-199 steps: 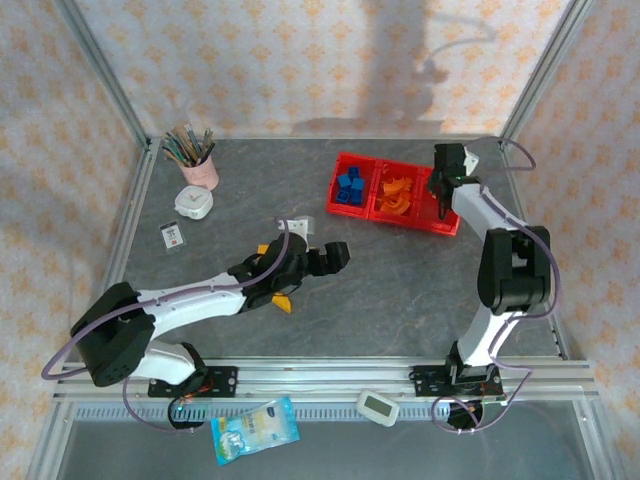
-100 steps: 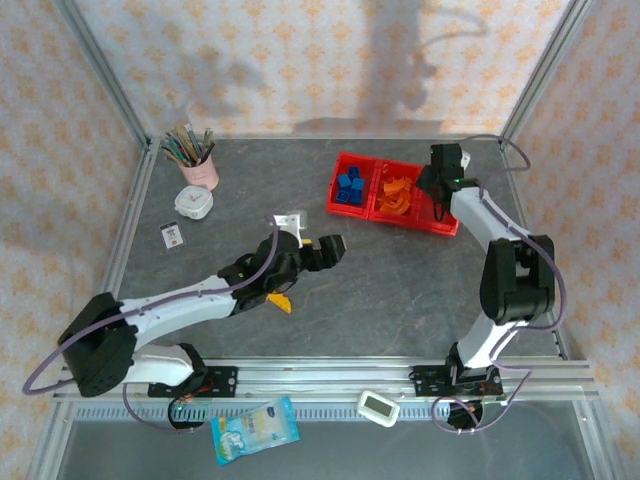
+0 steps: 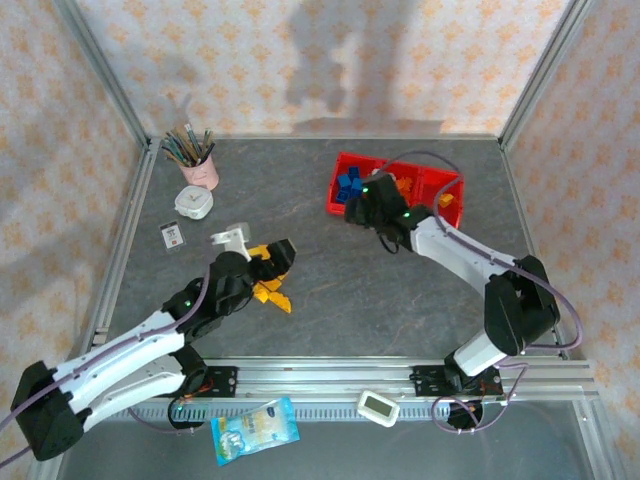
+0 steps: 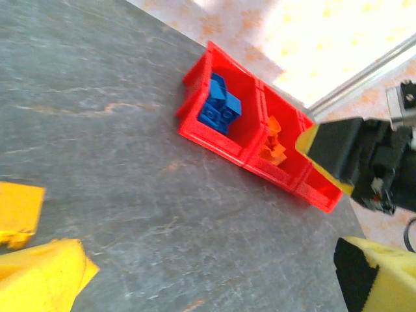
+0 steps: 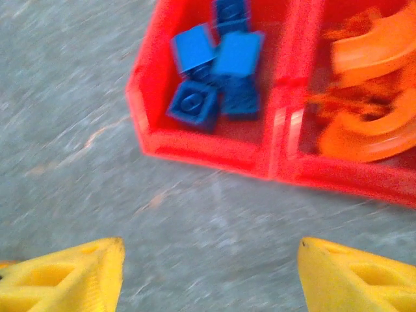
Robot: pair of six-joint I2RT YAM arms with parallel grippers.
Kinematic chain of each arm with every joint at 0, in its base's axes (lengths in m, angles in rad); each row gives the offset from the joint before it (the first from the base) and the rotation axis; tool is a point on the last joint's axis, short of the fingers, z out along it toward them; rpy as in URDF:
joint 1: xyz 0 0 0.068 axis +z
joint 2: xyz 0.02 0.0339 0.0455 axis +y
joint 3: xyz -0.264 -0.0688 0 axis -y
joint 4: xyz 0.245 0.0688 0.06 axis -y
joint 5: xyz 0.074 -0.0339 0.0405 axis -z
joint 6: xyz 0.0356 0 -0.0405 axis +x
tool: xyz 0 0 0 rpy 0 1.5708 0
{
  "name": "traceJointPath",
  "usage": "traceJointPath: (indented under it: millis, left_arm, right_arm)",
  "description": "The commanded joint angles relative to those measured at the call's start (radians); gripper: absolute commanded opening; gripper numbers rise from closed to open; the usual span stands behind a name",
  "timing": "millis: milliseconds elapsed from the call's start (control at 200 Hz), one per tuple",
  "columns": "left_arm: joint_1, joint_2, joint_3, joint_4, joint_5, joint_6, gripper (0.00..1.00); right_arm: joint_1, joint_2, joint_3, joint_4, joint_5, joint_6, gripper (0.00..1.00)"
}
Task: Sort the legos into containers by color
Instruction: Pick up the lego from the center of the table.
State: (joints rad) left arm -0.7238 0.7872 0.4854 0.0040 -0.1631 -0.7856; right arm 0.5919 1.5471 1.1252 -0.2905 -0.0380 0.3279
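right arm swung left to red tray | right jaws wide, empty | left jaws apart, empty

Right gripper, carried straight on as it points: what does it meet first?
The right gripper probably meets the bare table in front of the red tray; depth unclear.

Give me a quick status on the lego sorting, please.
Left gripper open, right gripper open, both empty. Blue legos, orange legos in tray; yellow legos on table. Nothing in the way.
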Motion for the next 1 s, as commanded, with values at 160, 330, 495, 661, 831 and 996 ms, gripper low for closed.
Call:
traceJointPath:
  millis: [160, 330, 495, 661, 831, 996]
  left_arm:
    - [0.03, -0.202, -0.014, -0.325, -0.149, -0.08, 0.99]
    - [0.033, -0.271, 0.007, -0.427, -0.193, -0.096, 0.99]
    - [0.035, -0.286, 0.022, -0.481, -0.202, -0.109, 0.99]
    - [0.035, -0.29, 0.011, -0.485, -0.21, -0.119, 0.99]
    - [0.035, -0.29, 0.011, -0.479, -0.206, -0.113, 0.99]
    - [0.035, -0.29, 0.003, -0.473, -0.21, -0.113, 0.99]
  right_arm:
    - [0.216, 0.145, 0.096, -0.001, -0.037, -0.029, 0.75]
    - [0.317, 0.262, 0.194, -0.016, -0.034, -0.082, 0.78]
    - [0.372, 0.351, 0.254, -0.043, -0.034, -0.12, 0.78]
    - [0.396, 0.425, 0.289, -0.042, -0.062, -0.14, 0.78]
    - [0.405, 0.491, 0.336, -0.054, -0.081, -0.149, 0.77]
    - [0.406, 0.553, 0.384, -0.068, -0.061, -0.14, 0.73]
